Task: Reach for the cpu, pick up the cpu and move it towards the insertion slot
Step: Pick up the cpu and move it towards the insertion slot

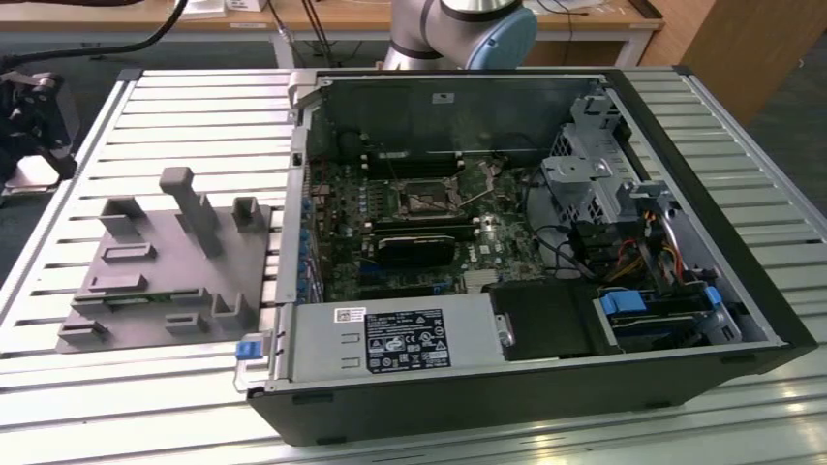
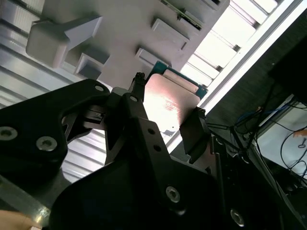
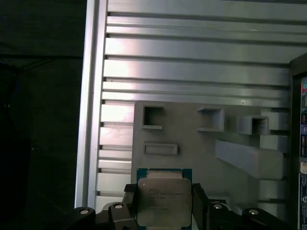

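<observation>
While the gripper (image 3: pixel 164 211) is seen in both wrist views, its jaws stand wide and are closed on the cpu (image 3: pixel 164 195). One of the black fingers (image 3: pixel 200 203) presses on each of two opposite edges of the chip. In the first wrist view the cpu shows its silver metal lid, with a thin green board rim around it. In the second wrist view the cpu (image 2: pixel 168 100) sits between the same two fingers and its flat face shines with a pale glare.

Behind the chip in both wrist views lies the grey fixture plate (image 3: pixel 192 143) with its raised blocks and pockets. The chip looks apart from the plate, not resting on it. The plate lies on the slatted aluminium table (image 3: pixel 192 62).

In the exterior view the open computer case (image 1: pixel 672 126) lies on this table, and the fixture plate is at nine o'clock from it, just beside its wall. The insertion slot (image 1: pixel 424 201) is near the middle of the green motherboard (image 1: pixel 349 203): a square socket with a dark centre and a thin metal frame, with nothing in it. A long black card (image 1: pixel 413 250) lies at six o'clock from the slot, and the power supply (image 1: pixel 387 339) is farther along the same direction. At twelve o'clock from the case stands the base of the robot arm (image 1: pixel 466 29).
</observation>
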You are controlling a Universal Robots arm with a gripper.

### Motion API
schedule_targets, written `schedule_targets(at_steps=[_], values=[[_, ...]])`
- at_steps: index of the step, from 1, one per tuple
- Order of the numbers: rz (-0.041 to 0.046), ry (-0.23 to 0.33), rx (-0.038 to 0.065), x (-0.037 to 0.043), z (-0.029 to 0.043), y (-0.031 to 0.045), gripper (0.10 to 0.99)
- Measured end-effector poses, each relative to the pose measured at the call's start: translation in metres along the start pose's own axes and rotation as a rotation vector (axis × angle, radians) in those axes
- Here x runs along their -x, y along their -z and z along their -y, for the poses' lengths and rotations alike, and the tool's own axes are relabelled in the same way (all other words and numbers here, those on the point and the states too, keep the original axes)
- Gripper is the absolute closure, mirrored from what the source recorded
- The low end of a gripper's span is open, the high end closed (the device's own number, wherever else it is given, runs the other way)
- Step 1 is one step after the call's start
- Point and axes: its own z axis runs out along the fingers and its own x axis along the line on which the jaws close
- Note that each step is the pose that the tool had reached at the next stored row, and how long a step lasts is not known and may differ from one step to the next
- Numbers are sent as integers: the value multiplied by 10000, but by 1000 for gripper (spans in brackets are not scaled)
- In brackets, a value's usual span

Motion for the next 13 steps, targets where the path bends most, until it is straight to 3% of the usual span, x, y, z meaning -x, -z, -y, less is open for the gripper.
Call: schedule_targets(at_steps=[13], values=[[1,0,35,0,-17,323,541]])
